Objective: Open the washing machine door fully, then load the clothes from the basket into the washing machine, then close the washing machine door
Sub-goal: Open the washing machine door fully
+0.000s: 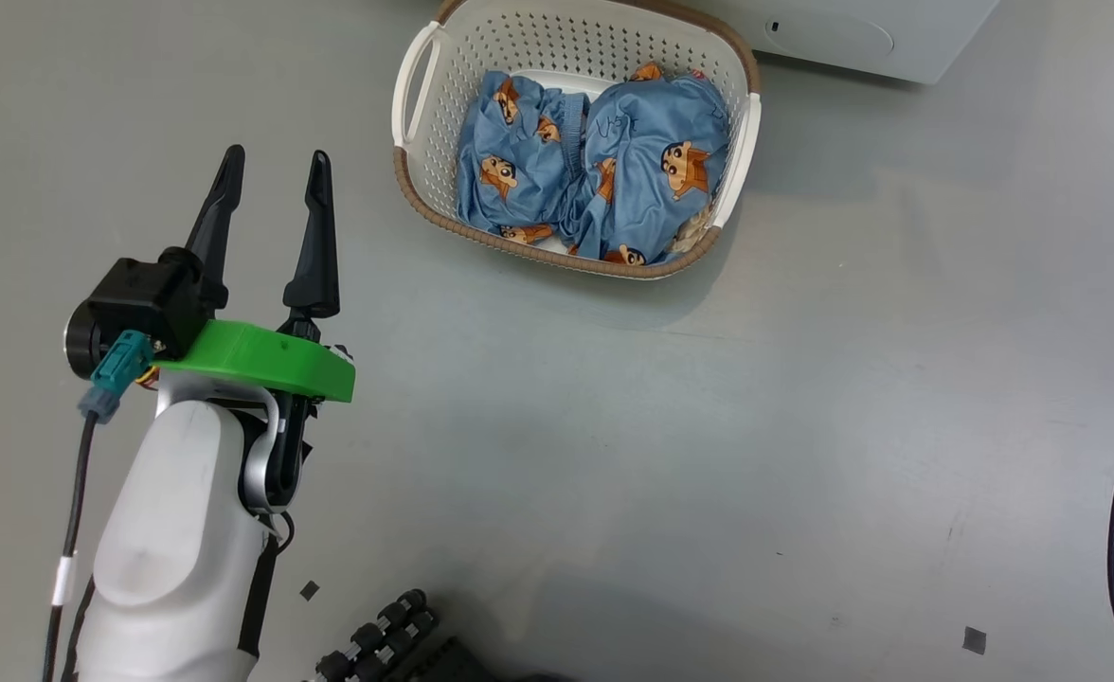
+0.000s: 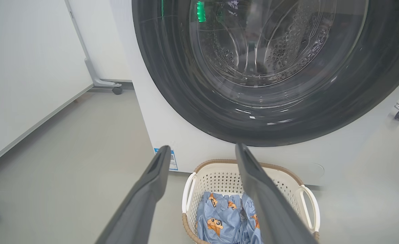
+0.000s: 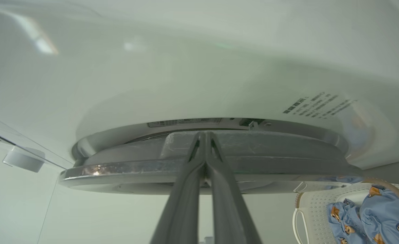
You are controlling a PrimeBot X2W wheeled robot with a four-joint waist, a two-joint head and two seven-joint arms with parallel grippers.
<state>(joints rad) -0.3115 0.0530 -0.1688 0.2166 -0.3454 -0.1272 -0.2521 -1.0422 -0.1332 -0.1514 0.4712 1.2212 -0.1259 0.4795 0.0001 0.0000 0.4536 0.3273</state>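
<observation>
Head view: at left the left gripper [image 1: 276, 156] hangs spread wide and empty above the floor [image 1: 709, 426]. Far centre, the basket [image 1: 557, 258] holds the clothes [image 1: 614, 152], just beside the washing machine [image 1: 898, 28]. Right wrist view: the right gripper [image 3: 204, 135] has its fingers pressed together, tips at the washing machine door [image 3: 281, 149].

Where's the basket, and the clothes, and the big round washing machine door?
basket [image 1: 557, 43], head view, on its holey back wall.
clothes [image 1: 656, 161], head view, on the right blue bundle.
washing machine door [image 2: 172, 67], left wrist view, on its glossy black rim.
</observation>
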